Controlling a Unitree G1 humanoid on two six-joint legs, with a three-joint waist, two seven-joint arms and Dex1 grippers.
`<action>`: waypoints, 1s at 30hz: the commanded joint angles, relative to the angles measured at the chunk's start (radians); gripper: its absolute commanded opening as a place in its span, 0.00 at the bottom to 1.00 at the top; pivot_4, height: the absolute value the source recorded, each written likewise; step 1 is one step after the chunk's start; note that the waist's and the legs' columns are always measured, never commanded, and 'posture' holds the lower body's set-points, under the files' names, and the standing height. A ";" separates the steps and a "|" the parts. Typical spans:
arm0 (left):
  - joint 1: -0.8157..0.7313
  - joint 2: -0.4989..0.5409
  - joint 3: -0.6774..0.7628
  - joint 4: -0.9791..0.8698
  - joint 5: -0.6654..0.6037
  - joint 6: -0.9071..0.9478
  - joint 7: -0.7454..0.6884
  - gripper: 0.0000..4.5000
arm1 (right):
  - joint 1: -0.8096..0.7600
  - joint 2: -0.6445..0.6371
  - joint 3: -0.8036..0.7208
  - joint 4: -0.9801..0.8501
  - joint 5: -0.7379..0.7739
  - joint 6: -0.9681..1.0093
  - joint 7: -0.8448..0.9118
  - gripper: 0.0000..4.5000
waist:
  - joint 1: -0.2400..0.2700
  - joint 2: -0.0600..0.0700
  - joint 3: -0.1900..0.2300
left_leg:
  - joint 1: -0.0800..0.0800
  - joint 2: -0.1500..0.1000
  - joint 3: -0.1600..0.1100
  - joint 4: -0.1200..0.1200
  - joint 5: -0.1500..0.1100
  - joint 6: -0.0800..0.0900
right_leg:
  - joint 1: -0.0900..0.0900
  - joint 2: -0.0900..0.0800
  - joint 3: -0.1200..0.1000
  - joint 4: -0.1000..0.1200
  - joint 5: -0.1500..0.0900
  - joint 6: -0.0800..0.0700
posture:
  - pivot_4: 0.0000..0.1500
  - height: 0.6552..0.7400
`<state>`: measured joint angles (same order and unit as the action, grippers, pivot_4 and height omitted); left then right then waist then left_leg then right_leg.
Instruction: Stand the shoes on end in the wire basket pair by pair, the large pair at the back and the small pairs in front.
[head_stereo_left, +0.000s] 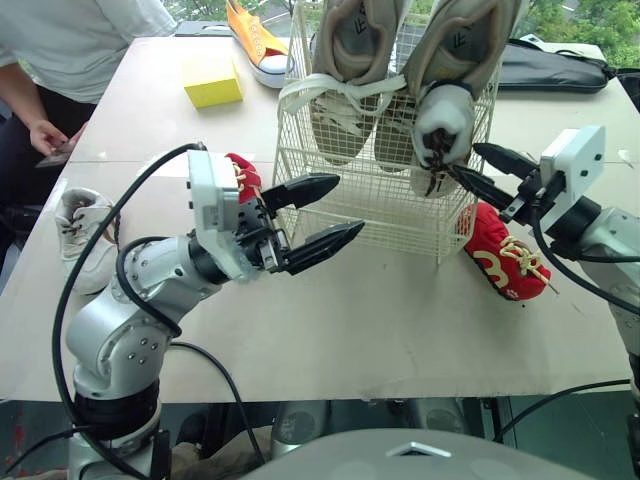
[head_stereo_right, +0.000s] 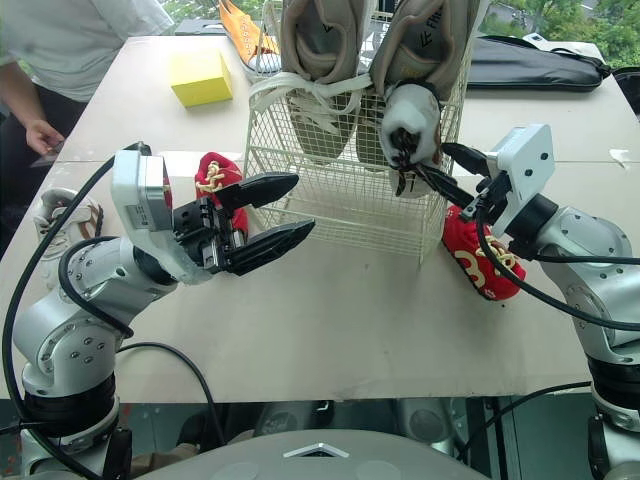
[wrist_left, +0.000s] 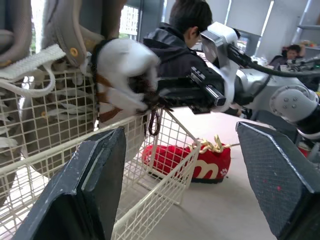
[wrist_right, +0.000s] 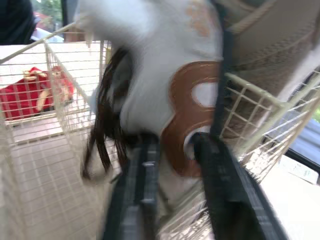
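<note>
On the worktop (head_stereo_left: 380, 310) a wire basket (head_stereo_left: 375, 215) is seen, with two large grey shoes (head_stereo_left: 345, 60) stood on end at its back, their upper ends rising well above the rim and white laces draped over the front wire. At the basket's front right corner a small white shoe (head_stereo_left: 440, 125) with brown trim and dark dangling laces is seen at rim height; the right pincer (head_stereo_left: 462, 160) is opening to let go of it, one finger on each side of its material, as shown in the right wrist view. Whether that shoe rests on the basket's floor cannot be told. The left pincer (head_stereo_left: 345, 205) is held just in front of the basket's left front face, above the worktop, with its fingers spread apart and nothing between them. A red shoe (head_stereo_left: 505, 262) with pale laces is laid on the worktop just beside the basket's right side, below the right arm. Another red shoe (head_stereo_left: 243, 175) is seen to the left of the basket, behind the left wrist. A second white shoe (head_stereo_left: 85, 235) is laid near the worktop's left edge, well apart from the basket. Further back, a yellow box (head_stereo_left: 212, 80) and an orange shoe (head_stereo_left: 255, 38) are placed left of the basket, and a black bag (head_stereo_left: 550, 68) is laid to its far right. A person (head_stereo_left: 80, 40) is stood at the far left corner.
</note>
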<state>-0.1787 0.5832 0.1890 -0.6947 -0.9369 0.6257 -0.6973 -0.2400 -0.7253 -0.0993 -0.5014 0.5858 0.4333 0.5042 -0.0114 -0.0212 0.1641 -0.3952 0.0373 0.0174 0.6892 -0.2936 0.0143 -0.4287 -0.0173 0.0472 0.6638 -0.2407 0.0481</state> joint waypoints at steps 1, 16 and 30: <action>0.017 0.028 0.035 -0.038 -0.026 -0.003 0.024 0.85 | 0.004 -0.020 -0.081 -0.035 -0.017 0.016 -0.013 0.74 | 0.000 0.000 0.000 | 0.000 0.000 0.000 0.000 0.000 0.000 | 0.000 0.000 0.000 0.000 0.000 0.000 | 1.00 1.00; 0.122 0.029 0.330 0.215 -0.101 -0.012 0.219 0.85 | 0.006 -0.227 -0.240 -0.202 0.414 0.191 0.320 0.98 | -0.005 0.000 0.000 | 0.001 0.001 -0.001 -0.001 0.000 0.000 | 0.000 0.002 -0.001 0.000 0.000 -0.001 | 1.00 1.00; 0.312 0.354 0.723 0.750 0.005 0.185 0.291 0.85 | -0.202 -0.044 0.009 -0.169 0.336 0.062 0.456 0.98 | -0.003 -0.003 0.000 | 0.001 0.002 -0.002 -0.003 0.000 0.000 | -0.001 0.001 -0.004 0.000 0.000 -0.002 | 1.00 1.00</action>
<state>0.1292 0.8992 0.8740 0.0151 -0.9605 0.8066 -0.3597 -0.4259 -0.7774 -0.0985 -0.6744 0.9203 0.5167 0.9472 -0.0144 -0.0241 0.1636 -0.3941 0.0390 0.0157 0.6866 -0.2937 0.0143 -0.4300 -0.0169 0.0428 0.6634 -0.2406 0.0465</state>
